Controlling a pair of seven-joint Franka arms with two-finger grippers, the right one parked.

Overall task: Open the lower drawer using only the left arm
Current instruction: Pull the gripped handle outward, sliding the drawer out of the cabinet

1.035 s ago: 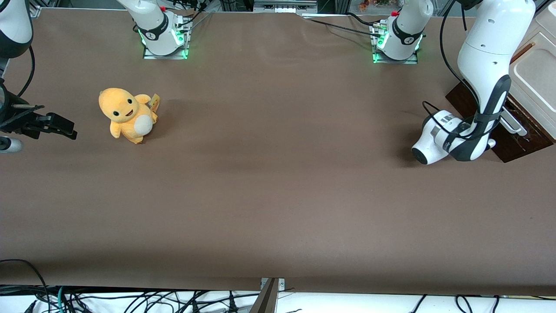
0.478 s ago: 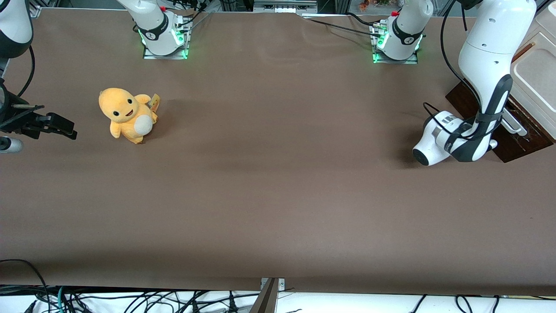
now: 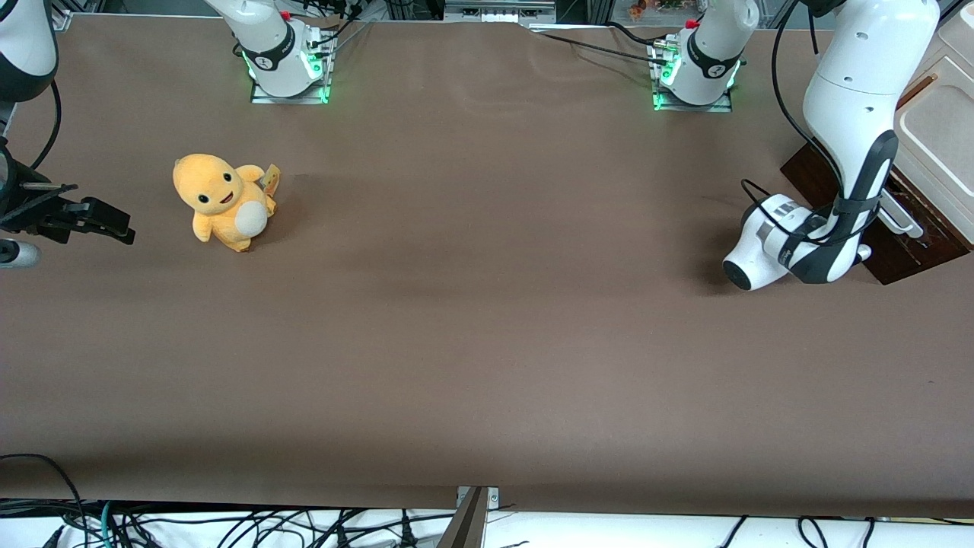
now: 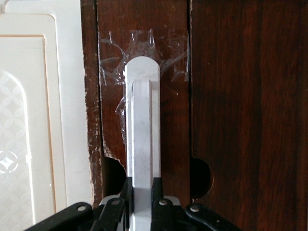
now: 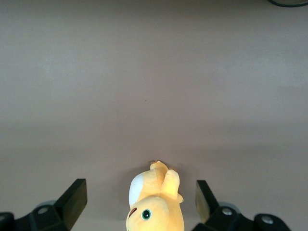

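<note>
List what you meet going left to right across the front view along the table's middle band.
Parked arm's fingers → yellow plush toy → left arm, its hand hidden at the white handle → lower drawer.

Robot lab. Arm bases (image 3: 288, 57) bolted to brown-covered counter (image 3: 487, 342), green status lights lit. Loose cables (image 3: 228, 525) tangled along counter's nearest edge. Metal framing and more wiring near arm bases. Plush toy (image 3: 221, 202) as test prop.
</note>
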